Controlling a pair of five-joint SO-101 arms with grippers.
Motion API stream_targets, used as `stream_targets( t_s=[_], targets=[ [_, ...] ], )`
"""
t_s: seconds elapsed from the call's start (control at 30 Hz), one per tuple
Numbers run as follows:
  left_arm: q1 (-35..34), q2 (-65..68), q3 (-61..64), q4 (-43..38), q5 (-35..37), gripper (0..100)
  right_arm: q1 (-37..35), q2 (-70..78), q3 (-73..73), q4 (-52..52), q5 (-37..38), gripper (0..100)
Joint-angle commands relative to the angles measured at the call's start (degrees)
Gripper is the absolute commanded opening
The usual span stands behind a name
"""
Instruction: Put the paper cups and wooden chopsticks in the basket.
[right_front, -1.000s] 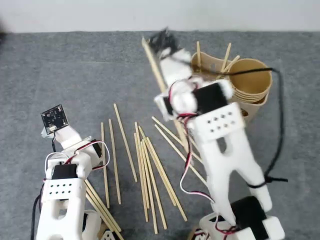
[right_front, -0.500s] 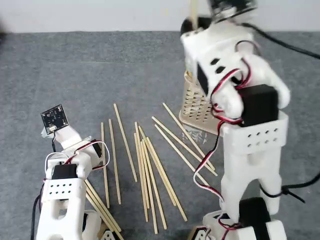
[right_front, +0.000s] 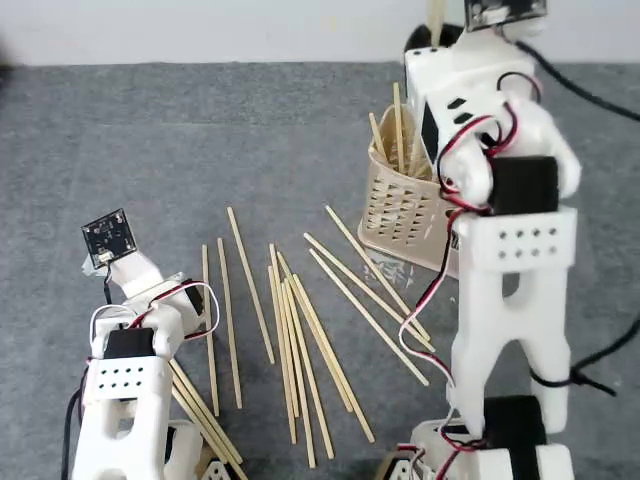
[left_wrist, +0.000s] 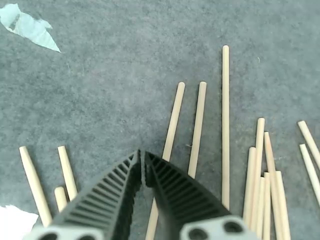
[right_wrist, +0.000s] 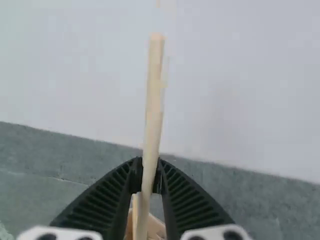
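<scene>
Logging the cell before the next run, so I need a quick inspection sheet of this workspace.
Surface: grey mat, flat.
Job's things: basket upright, standing chopsticks inside; loose chopsticks scattered on the mat.
Clutter: paper scraps on the mat.
Grippers: left gripper shut and empty, low over the mat by the loose chopsticks; right gripper shut on a chopstick, held upright.
Cables: wires on the right arm; black cable beside its base.
Surroundings: white wall.
</scene>
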Motion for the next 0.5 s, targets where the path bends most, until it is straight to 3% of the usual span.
stream_targets(
  t_s=[0.0,0.27,0.47],
  targets=[
    [0.44,-1.41,-0.13,-1.05,-0.09,1,0.84,-7.25,10.2,-10.24,-0.88,0.8],
    [0.44,-1.41,-0.13,-1.05,-0.09,1,0.66,-17.8,38.51,-31.34,-0.44,0.8],
    [0.44,-1.41,-0.13,-1.05,-0.09,1,0.75,-20.88,46.51,-34.68,-0.53,2.1]
  ],
)
